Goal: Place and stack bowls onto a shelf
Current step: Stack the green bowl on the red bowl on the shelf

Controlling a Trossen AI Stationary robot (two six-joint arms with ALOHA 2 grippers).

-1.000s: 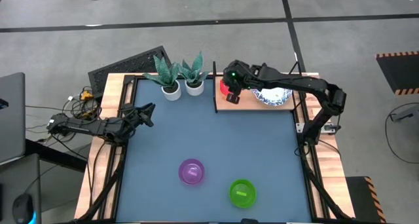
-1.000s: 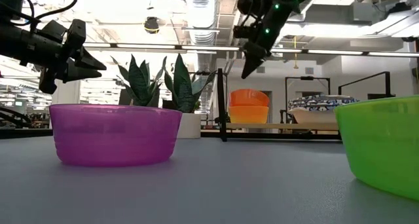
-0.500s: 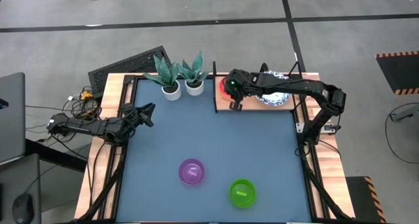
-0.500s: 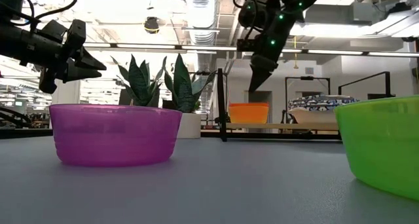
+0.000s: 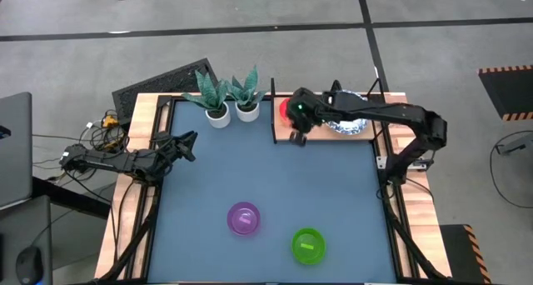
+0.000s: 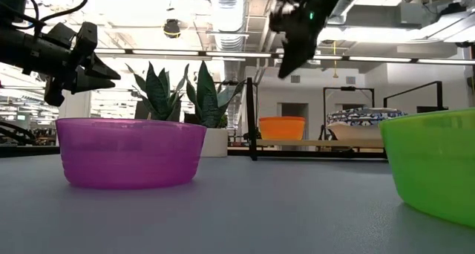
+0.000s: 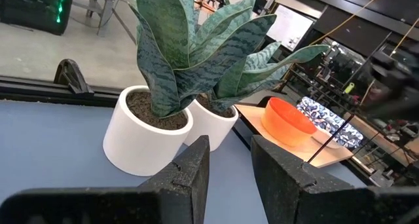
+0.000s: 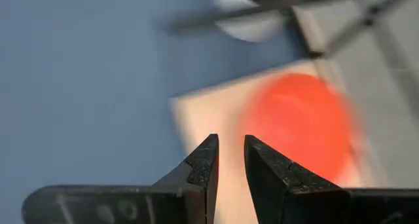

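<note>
The right hand [image 5: 298, 137] hangs above the front edge of the shelf [image 5: 310, 132], at the far right of the counter [image 5: 266, 177]. Its fingers [image 8: 204, 164] stand close together with only a narrow gap, and they hold nothing. Under it the red bowl [image 5: 287, 110] sits on the left part of the shelf; in the low view it looks orange [image 6: 281, 128]. Just beside it, on the right part of the shelf, stands a white bowl with blue pattern [image 5: 346, 122].

The left hand [image 5: 185, 143] waits at the left edge of the counter, raised above it, fingers [image 7: 194, 171] also narrow and empty. It looks toward two plant pots [image 5: 231, 110], which stand at the far edge, to the left of the shelf.

The purple bowl [image 5: 243, 218] and the green bowl [image 5: 309, 245] sit on the near part of the counter, near each other but not touching, well apart from the shelf.
</note>
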